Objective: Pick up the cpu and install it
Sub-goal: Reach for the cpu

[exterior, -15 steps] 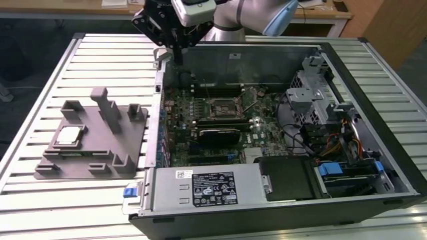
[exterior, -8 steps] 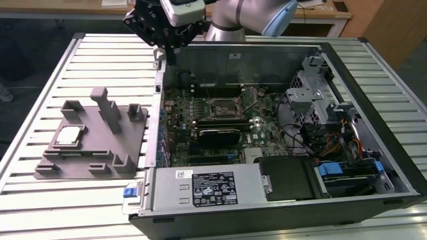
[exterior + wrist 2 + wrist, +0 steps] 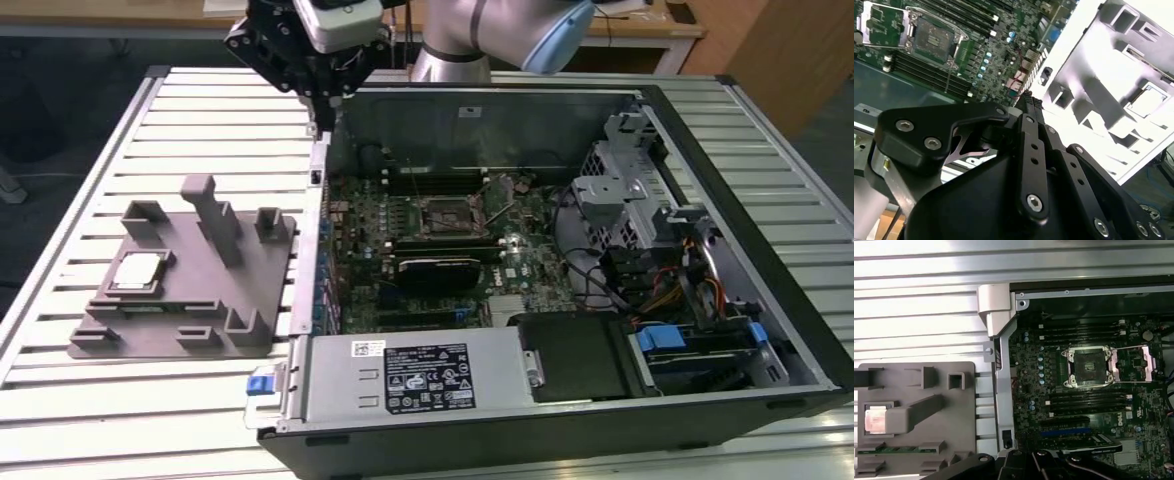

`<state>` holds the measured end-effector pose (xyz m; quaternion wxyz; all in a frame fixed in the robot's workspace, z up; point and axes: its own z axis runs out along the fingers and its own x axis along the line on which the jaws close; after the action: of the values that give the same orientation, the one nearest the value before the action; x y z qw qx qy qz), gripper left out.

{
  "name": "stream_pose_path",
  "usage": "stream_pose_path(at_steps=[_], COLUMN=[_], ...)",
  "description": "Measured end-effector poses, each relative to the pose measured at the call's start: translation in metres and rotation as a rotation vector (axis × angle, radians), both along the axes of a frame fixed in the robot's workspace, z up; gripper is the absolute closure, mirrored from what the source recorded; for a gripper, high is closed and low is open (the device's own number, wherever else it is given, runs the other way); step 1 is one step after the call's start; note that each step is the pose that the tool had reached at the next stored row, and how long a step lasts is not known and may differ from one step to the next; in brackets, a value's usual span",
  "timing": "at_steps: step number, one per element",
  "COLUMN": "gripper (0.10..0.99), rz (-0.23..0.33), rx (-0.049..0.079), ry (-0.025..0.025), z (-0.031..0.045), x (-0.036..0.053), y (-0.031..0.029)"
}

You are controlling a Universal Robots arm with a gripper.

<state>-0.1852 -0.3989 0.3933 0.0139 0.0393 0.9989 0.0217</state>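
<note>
Hovering gripper [image 3: 324,110] [image 3: 1029,98]: I see it above the far corner of the computer case [image 3: 534,125], at the case wall on the exterior view's left.
Gripper fingers [image 3: 1026,135]: pressed together with nothing between them, going by the second wrist view.
Target cpu [image 3: 138,272] [image 3: 875,420]: lying flat, silver top up, in a square recess of the grey tray [image 3: 187,305]; well apart from the gripper, nearer to me and further to the exterior view's left.
Tray spot: on the slatted table [image 3: 80,150], just beside the case on the exterior view's left.
Open socket [image 3: 447,213] [image 3: 1089,367]: on the motherboard [image 3: 1026,385] inside the case, with the dark contact field exposed. I see its metal frame [image 3: 1144,362] folded back beside it in the first wrist view.
Task status: cpu not yet picked up.
</note>
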Motion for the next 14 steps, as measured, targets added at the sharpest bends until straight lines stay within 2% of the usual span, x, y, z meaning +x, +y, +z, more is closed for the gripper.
stream_pose_path(at_steps=[14], gripper=[0.980], rz=[-0.001], rx=[0.000], ry=[-0.0010], z=[0.0000], x=[-0.0262], y=[0.0000])
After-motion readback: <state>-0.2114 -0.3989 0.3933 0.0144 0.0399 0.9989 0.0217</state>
